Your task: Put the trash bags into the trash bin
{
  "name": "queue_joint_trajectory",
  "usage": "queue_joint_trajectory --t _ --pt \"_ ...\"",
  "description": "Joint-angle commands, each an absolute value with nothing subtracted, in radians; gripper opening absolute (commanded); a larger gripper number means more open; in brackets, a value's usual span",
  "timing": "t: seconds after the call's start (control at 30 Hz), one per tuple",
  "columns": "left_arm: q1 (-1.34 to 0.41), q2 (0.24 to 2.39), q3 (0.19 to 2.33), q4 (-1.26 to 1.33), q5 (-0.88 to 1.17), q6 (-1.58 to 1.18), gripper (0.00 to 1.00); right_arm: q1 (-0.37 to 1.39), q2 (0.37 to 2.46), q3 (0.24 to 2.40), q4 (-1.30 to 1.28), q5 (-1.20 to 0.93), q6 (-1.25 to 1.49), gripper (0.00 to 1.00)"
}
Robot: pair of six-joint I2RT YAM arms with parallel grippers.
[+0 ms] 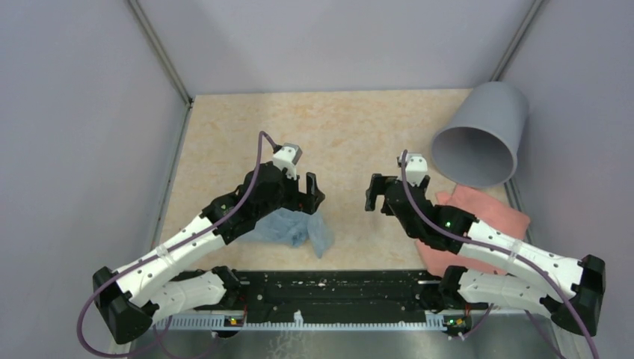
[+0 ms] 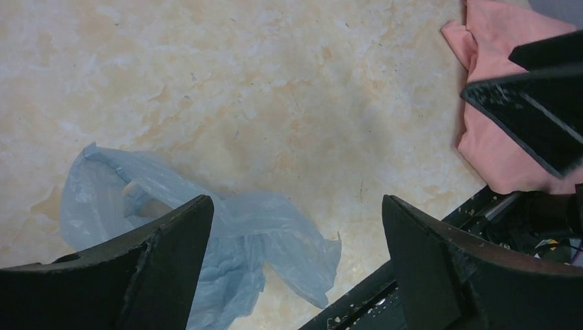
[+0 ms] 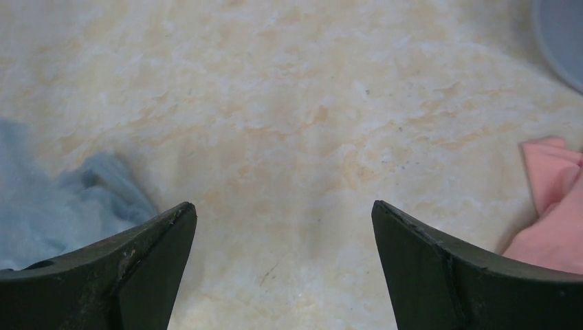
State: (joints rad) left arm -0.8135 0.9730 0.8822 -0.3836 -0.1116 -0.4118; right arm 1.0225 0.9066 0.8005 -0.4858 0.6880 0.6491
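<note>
Black rail [image 1: 329,288] at near edge, arm bases at either end. Left gripper [image 1: 312,193] spread wide, empty, over edge of pale blue trash bag [image 1: 288,226] crumpled on table [image 1: 336,127]. Right gripper [image 1: 374,193] likewise released, empty. Grey trash bin [image 1: 490,120] far right, tipped, mouth toward arms. Salmon cloth [image 1: 490,213] just beside it.

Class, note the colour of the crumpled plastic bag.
The trash bag is pale, translucent blue; the left wrist view shows it best.
</note>
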Motion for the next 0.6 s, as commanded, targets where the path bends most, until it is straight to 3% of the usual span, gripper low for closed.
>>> queue_joint_trajectory --t 0.0,0.3,0.57 --pt "-0.815 0.966 0.923 -0.346 -0.054 -0.392 0.98 0.895 0.949 0.848 -0.507 0.793 0.764 0.99" --pt "-0.815 0.981 0.937 -0.335 0.027 -0.385 0.98 0.724 0.922 0.716 -0.191 0.978 0.71 0.93" --pt "-0.815 0.98 0.951 -0.342 0.094 -0.394 0.98 0.409 1.087 0.712 0.086 0.796 0.55 0.93"
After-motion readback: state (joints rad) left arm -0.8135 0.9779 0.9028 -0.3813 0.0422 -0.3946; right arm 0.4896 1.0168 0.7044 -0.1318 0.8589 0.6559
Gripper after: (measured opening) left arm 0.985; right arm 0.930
